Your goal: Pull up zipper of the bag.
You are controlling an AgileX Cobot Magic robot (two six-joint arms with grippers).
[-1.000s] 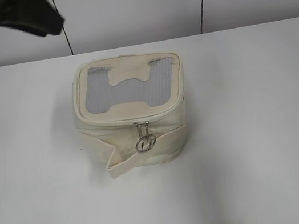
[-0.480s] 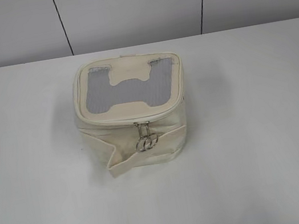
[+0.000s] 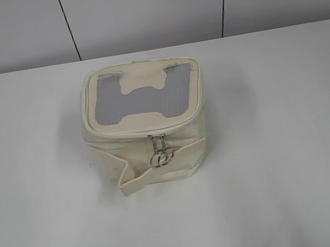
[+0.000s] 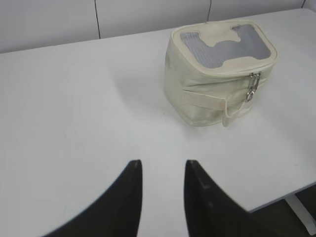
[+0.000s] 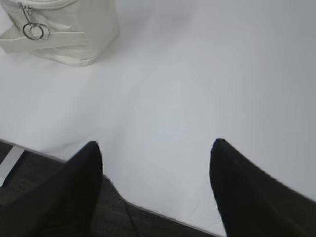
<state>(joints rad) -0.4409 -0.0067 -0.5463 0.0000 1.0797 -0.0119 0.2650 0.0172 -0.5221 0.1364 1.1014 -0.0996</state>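
The bag point(image 3: 145, 127) sits near the middle of the white table point(image 3: 295, 139), lid up, its grey mesh window point(image 3: 137, 95) and bone-shaped patch point(image 3: 142, 90) facing the ceiling. The zipper point(image 3: 147, 133) runs round the lid's rim, and its two silver sliders point(image 3: 157, 141) meet at the front face, their ring pulls point(image 3: 161, 157) hanging over the strap band point(image 3: 159, 163). My left gripper point(image 4: 163, 170) hovers over bare table well short of the bag, fingers a narrow gap apart, holding nothing. My right gripper point(image 5: 155, 150) hangs near the table's edge, spread wide and empty, the bag off to one side.
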